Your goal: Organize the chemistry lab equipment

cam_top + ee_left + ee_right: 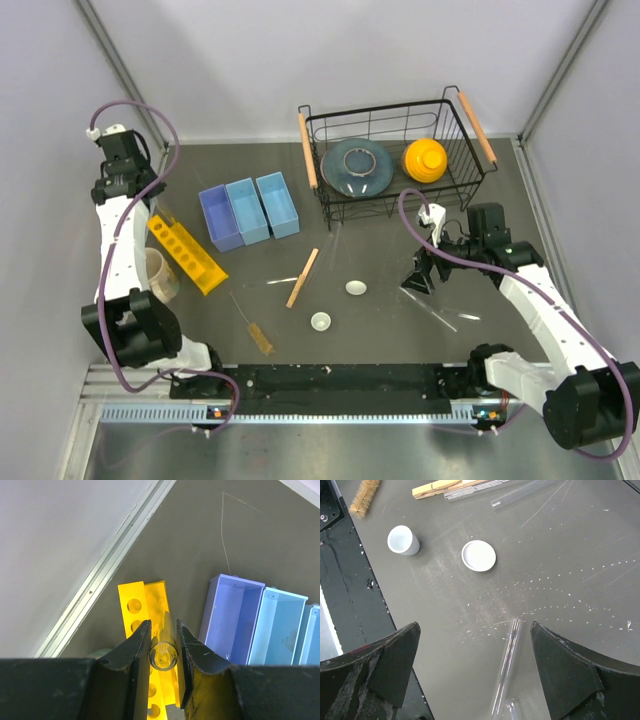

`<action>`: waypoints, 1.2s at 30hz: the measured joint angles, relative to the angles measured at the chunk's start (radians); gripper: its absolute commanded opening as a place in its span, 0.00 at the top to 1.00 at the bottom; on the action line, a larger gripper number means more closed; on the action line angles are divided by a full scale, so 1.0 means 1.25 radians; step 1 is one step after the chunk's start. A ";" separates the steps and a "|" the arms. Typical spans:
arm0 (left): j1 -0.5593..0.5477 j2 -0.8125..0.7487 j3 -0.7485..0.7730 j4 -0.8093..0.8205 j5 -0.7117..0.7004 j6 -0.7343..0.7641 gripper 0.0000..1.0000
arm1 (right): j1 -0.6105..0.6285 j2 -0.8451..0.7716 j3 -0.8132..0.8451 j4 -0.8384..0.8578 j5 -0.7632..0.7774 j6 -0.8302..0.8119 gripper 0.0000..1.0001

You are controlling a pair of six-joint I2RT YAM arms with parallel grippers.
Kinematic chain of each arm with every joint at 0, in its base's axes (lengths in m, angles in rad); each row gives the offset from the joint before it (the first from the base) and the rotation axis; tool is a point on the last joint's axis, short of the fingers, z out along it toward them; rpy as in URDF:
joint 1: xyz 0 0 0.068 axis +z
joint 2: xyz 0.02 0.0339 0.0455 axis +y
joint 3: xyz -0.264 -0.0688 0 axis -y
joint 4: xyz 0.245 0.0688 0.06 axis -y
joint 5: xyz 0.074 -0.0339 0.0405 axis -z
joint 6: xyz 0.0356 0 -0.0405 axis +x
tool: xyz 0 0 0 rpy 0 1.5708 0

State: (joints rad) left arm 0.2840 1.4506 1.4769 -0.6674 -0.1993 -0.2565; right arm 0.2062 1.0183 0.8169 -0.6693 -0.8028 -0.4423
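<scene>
My left gripper (163, 630) is shut on a clear glass tube (163, 656), held above the yellow holed rack (142, 605). My right gripper (475, 627) hangs open well above the table, with a thin clear tube (507, 665) lying below its fingers and untouched. Beyond it lie a white cup-like dish (402, 540) and a flat white dish (478, 555). The tan wooden stick (303, 277), the wire brush (255, 328) and thin rods (282, 281) lie mid-table. From above, the right gripper (420, 275) sits right of the dishes (356, 287).
Three blue bins (250, 210) stand side by side behind the stick. A black wire basket (470, 185) at the back right holds a blue-grey plate (357, 167) and a yellow bowl (425, 160). A clear beaker (160, 272) stands beside the rack (186, 253).
</scene>
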 measured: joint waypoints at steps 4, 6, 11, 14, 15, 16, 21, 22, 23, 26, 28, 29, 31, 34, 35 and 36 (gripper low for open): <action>0.002 0.031 0.016 0.004 -0.003 0.000 0.90 | 0.000 0.006 0.000 0.000 0.000 0.000 0.07; 0.002 0.040 0.020 0.004 -0.003 0.001 0.90 | 0.000 0.008 0.000 0.000 -0.001 0.000 0.07; 0.002 0.055 0.030 0.004 -0.004 0.001 0.90 | 0.000 0.009 0.000 0.000 -0.002 0.000 0.07; 0.002 0.060 0.038 0.005 -0.007 0.001 0.90 | 0.000 0.009 -0.001 0.000 -0.003 0.000 0.07; 0.002 0.060 0.038 0.007 -0.007 0.001 0.90 | 0.000 0.009 -0.001 0.000 -0.003 0.000 0.07; 0.002 0.060 0.038 0.007 -0.008 0.002 0.90 | 0.000 0.009 -0.001 0.000 -0.003 0.000 0.07; 0.003 0.060 0.039 0.007 -0.021 0.005 0.90 | 0.000 0.009 -0.001 0.000 -0.004 0.000 0.07; 0.003 0.061 0.039 0.008 -0.022 0.007 0.90 | 0.000 0.009 -0.001 0.000 -0.004 0.000 0.07; 0.003 0.062 0.041 0.007 -0.024 0.008 0.90 | 0.000 0.009 -0.001 0.000 -0.004 0.000 0.07; 0.003 0.070 0.046 0.008 -0.027 0.013 0.90 | 0.000 0.009 -0.001 0.000 -0.004 0.000 0.07; 0.003 0.078 0.049 0.009 -0.028 0.016 0.90 | 0.000 0.009 -0.004 0.000 -0.005 0.000 0.07; 0.003 0.084 0.051 0.009 -0.027 0.016 0.90 | 0.000 0.009 -0.004 -0.001 -0.004 0.000 0.07; 0.003 0.092 0.059 0.011 -0.027 0.018 0.90 | 0.000 0.011 -0.004 0.000 -0.005 0.000 0.07; 0.004 0.096 0.062 0.011 -0.027 0.019 0.90 | 0.000 0.012 -0.004 0.000 -0.005 0.000 0.07; 0.004 0.096 0.062 0.011 -0.027 0.019 0.90 | 0.000 0.013 -0.004 0.000 -0.005 0.000 0.07; 0.004 0.097 0.062 0.012 -0.027 0.019 0.90 | 0.000 0.014 -0.004 0.000 -0.005 0.000 0.07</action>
State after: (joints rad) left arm 0.2893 1.5715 1.5543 -0.6525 -0.2329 -0.2325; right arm 0.2062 1.0363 0.8116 -0.6693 -0.8089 -0.4427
